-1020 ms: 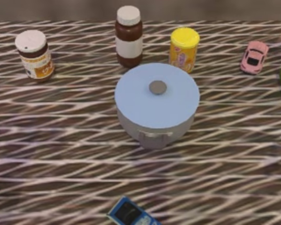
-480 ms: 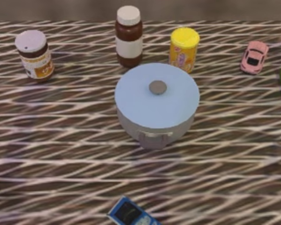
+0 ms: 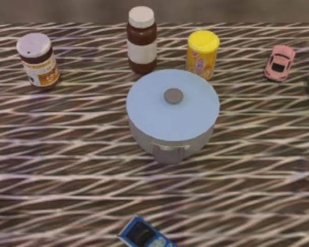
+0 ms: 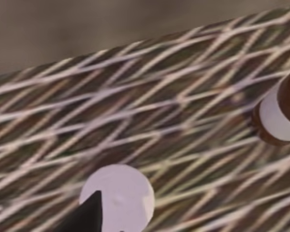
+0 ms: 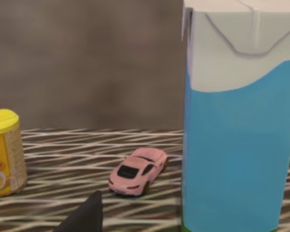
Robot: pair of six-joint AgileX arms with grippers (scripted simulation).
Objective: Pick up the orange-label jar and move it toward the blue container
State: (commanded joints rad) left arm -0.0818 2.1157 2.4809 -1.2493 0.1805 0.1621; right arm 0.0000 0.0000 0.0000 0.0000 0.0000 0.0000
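The orange-label jar (image 3: 38, 60) stands upright at the table's far left, apart from everything else. The blue container (image 3: 172, 105), a grey pot with a pale-blue lid, sits in the middle. Neither arm appears in the top view. In the left wrist view the jar's white lid (image 4: 118, 198) is seen from above. Of my left gripper only one dark fingertip (image 4: 91, 215) shows, at the lid's edge. Of my right gripper, likewise, a single dark fingertip (image 5: 87, 217) shows, over the table at the bottom of the right wrist view.
A taller brown jar (image 3: 141, 40) and a yellow canister (image 3: 202, 54) stand behind the pot. A pink toy car (image 3: 279, 63) lies at the far right, by a blue-and-white carton (image 5: 239, 121). A blue toy car (image 3: 144, 235) lies at the front edge.
A dark part of my left arm at the top view's left edge one second ago has gone out of that view. The jar and the pot have not moved.
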